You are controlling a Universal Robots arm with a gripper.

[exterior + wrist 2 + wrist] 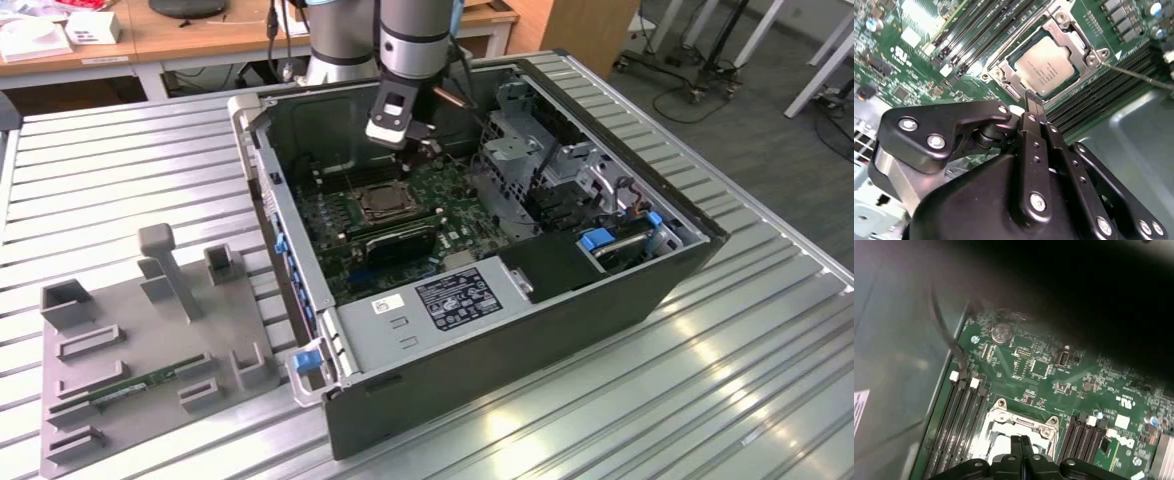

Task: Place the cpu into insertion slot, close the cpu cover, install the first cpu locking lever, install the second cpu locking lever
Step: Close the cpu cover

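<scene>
Here the cpu [1046, 65] lies just beyond the closed gripper [1033, 102].

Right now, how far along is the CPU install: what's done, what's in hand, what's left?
Done: the cpu lies seated, with the cpu cover flat around it. In hand: nothing; the gripper hovers shut and empty close by the cover. Left: the locking levers; one thin lever rod angles away from the cover's corner, seemingly unlatched.
</scene>
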